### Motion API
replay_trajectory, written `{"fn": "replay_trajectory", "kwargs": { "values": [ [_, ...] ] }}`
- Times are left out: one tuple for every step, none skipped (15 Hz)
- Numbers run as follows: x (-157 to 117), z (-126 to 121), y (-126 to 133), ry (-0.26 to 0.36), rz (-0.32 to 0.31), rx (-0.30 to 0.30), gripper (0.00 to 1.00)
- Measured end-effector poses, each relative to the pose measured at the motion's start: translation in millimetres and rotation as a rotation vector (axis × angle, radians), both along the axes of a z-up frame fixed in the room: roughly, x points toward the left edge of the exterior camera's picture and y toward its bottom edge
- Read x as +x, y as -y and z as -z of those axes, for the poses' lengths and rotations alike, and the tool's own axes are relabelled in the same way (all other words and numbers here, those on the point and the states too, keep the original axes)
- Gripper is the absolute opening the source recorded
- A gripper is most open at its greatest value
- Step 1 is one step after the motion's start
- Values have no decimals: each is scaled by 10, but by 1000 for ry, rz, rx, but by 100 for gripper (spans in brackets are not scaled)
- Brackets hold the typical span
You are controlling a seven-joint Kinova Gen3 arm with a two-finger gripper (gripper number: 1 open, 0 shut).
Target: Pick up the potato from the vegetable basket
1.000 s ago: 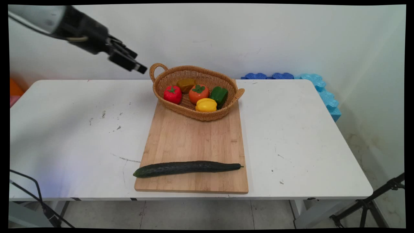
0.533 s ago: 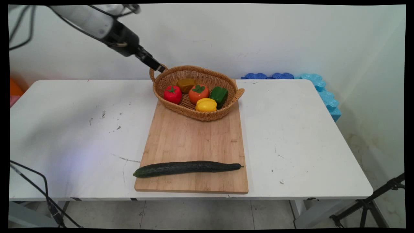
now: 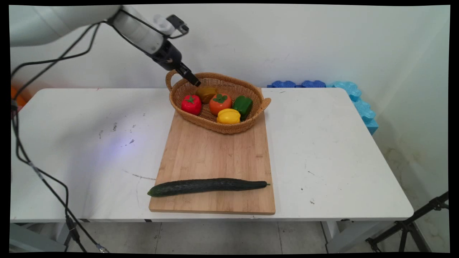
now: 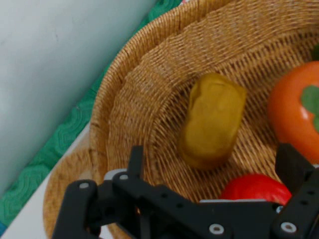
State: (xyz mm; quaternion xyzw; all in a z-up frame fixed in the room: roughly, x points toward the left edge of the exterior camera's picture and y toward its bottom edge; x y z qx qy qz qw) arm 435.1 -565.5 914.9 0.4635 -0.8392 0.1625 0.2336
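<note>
My gripper (image 3: 195, 82) hangs over the back left of a wicker basket (image 3: 222, 129), just inside its rim, open and holding nothing. In the hand view the gripper (image 4: 214, 167) points into the basket (image 4: 149, 99), with its fingers (image 4: 135, 160) spread wide. A brownish-yellow potato-like piece (image 3: 206, 94) (image 4: 212, 119) lies nearest, straight ahead between them. A red strawberry-like fruit (image 3: 191, 104) (image 4: 254, 190) and an orange persimmon (image 3: 220, 103) (image 4: 294, 114) lie beside it. A green pepper (image 3: 242, 105) and a yellow pepper (image 3: 228, 116) share the basket.
The basket stands on the far end of a wooden cutting board (image 3: 215, 154). A long dark cucumber (image 3: 208, 186) lies across the board's near end. Blue foam pieces (image 3: 355, 96) line the table's back right. Black cables (image 3: 36, 168) hang at the left, and a tripod leg (image 3: 412, 225) is at the lower right.
The arm has swung right and down: the gripper went from left of the basket's handle, past the handle, to over the basket's back left inside. Nothing on the table has moved.
</note>
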Motion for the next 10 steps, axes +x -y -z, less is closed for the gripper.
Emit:
{"fn": "replay_trajectory", "kwargs": {
  "values": [
    [-21,79,95,7,10,8,100],
    [-34,133,154,10,17,14,100],
    [-56,210,234,14,28,24,100],
    [-81,291,319,17,41,35,100],
    [-109,370,397,17,54,46,100],
    [-132,427,454,17,65,54,100],
    [-148,463,491,15,72,60,100],
    [-171,513,541,14,83,67,100],
    [-193,566,593,13,95,74,100],
    [-215,612,638,13,106,80,100]
  ]
}}
